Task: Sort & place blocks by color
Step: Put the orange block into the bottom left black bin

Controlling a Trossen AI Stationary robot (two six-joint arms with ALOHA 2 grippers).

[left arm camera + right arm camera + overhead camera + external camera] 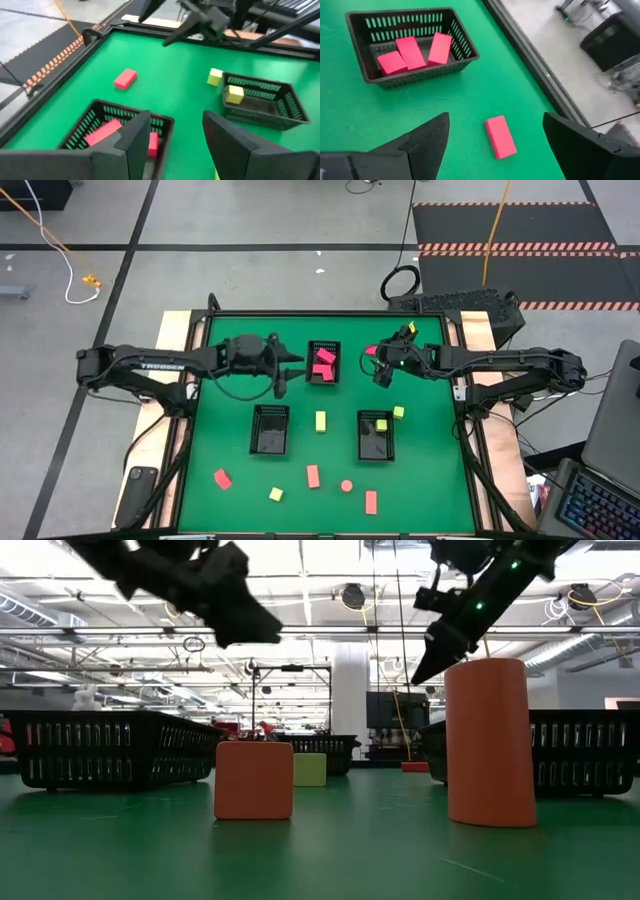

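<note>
The left hand (292,372) hangs just left of the far tray (324,363) holding pink blocks (322,362), fingers apart and seemingly empty. The right hand (378,370), fingers wide apart, hovers over a pink block (500,136) on the table (330,450).

Three black slotted trays sit on the green desk (430,480): a far tray (324,363) toward the back rail, a left tray (270,429) and a right tray (374,435) side by side nearer the front, well apart from each other. A black handheld device (139,492), perhaps a remote, lies on the wooden edge at the front left. On the grey floor, an orange cable (60,248) runs beside a white one. Striped black mats (520,240) lie behind the desk, and a laptop (600,505) shows at the right edge.
</note>
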